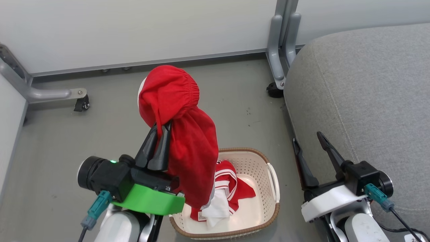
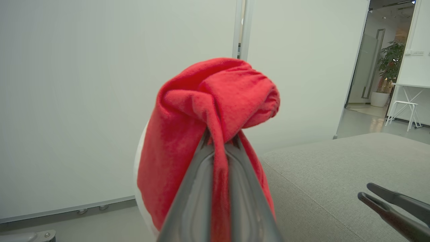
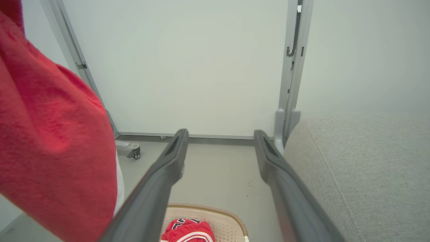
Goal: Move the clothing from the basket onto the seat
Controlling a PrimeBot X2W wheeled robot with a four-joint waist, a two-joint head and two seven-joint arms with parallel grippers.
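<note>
We find the left gripper (image 1: 162,129) clamped on the shorts (image 1: 181,134) above the basket (image 1: 273,215), jersey (image 1: 231,188) inside, right gripper (image 1: 307,137) spread empty beside the seat (image 1: 369,101); this thin pinch may slip in transit.

No legible text — none readable.

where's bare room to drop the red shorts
The seat is bare cushion beyond the open right gripper; so is the floor between basket and wall. Crowded: the basket, holding the jersey, with the shorts hanging from the shut left gripper.
</note>
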